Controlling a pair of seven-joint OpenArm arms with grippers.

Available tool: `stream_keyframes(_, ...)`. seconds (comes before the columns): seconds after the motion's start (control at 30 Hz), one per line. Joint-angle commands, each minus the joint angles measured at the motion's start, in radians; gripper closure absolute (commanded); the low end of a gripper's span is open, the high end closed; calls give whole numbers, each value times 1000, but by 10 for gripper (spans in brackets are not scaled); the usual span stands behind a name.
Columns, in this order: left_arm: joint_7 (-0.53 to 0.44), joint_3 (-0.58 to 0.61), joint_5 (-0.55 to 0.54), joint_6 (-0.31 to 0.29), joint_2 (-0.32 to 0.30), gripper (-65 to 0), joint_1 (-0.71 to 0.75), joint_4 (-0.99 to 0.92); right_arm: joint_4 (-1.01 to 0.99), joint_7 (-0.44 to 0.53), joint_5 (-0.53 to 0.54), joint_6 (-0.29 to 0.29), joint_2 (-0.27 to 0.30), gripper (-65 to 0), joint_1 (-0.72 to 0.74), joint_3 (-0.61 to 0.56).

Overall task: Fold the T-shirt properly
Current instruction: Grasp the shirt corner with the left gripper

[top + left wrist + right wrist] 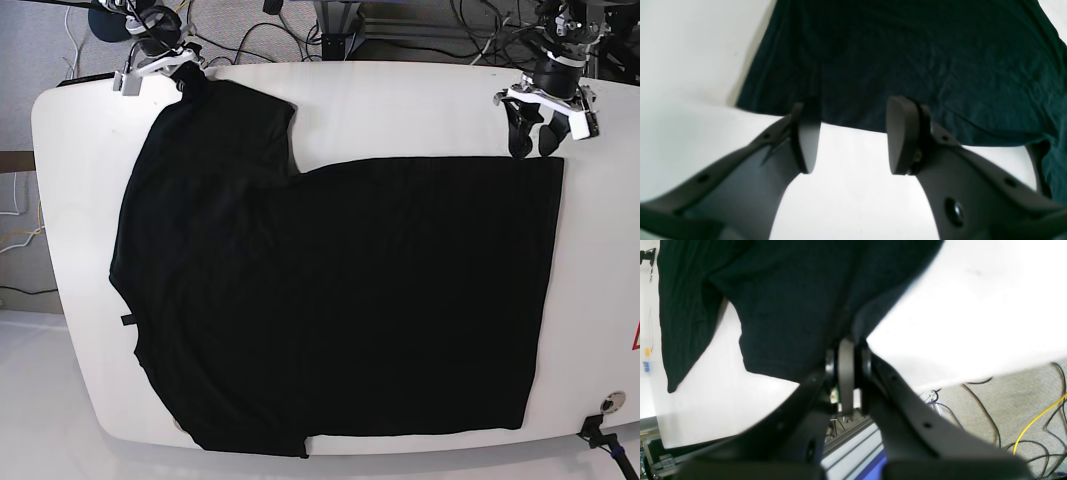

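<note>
The large plain black short-sleeved cloth T-shirt point(330, 300) is lying spread flat across the white rounded-corner desk point(400, 100), covering most of its top. In the base view its hem edge is running down the right side of the desk, and the collar end with a small neck tag point(127, 320) is sitting toward the left. One sleeve is reaching up toward the far left corner of the desk, the other is lying near the lower edge.

The right tool point(846, 350) is working at that far left corner. Its dark fingers are pressed together and are pinching a fold of the black cloth at the sleeve's edge; in the right wrist view the fabric is rising into the closed fingertips and hanging away from them in soft folds over the white surface. Beyond the desk edge, grey carpet with black, yellow and blue cables point(1023, 413) is showing.

The left tool point(853, 133) is sitting at the far right corner of the shirt, by the hem. Its two dark pads point(903, 133) are standing well apart, with white desk showing between them. The tips are overlapping the hem edge of the cloth in the image, and whether they are touching it cannot be told.
</note>
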Motion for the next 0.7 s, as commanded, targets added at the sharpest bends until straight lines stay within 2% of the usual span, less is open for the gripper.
stream_keyframes(0.0,22,-41,-10,-1,-9,-302,-2,1,10,7,4,7,10,0,-10,4)
stream_keyframes(0.1,123,-101,-16,-1,-4,-309,-31,-1,10,7,4,7,11,0,-10,4)
stream_keyframes(0.13,146,-122,-33,-1,-4,-329,-40,-9,10,7,4,7,11,0,-10,4)
stream_keyframes(0.2,186,-164,-105,-1,-6,-370,-60,-45,10,7,4,7,11,0,-10,4)
stream_keyframes(0.27,242,-216,-174,-1,-9,-383,-97,-95,10,7,4,7,11,0,-10,4)
stream_keyframes(0.33,304,-253,-184,-8,-10,-386,-129,-142,10,7,4,7,11,0,-10,4)
stream_keyframes(0.37,333,-267,-184,-33,-10,-386,-151,-164,10,7,4,7,11,0,-7,4)
stream_keyframes(0.47,414,-316,-181,-168,-9,-383,-213,-257,11,6,4,7,11,0,-4,4)
stream_keyframes(0.5,433,-320,-181,-191,-9,-382,-238,-286,11,6,4,7,11,0,-4,4)
stream_keyframes(0.67,483,-320,-180,-200,-9,-382,-319,-420,11,6,4,7,11,0,-4,4)
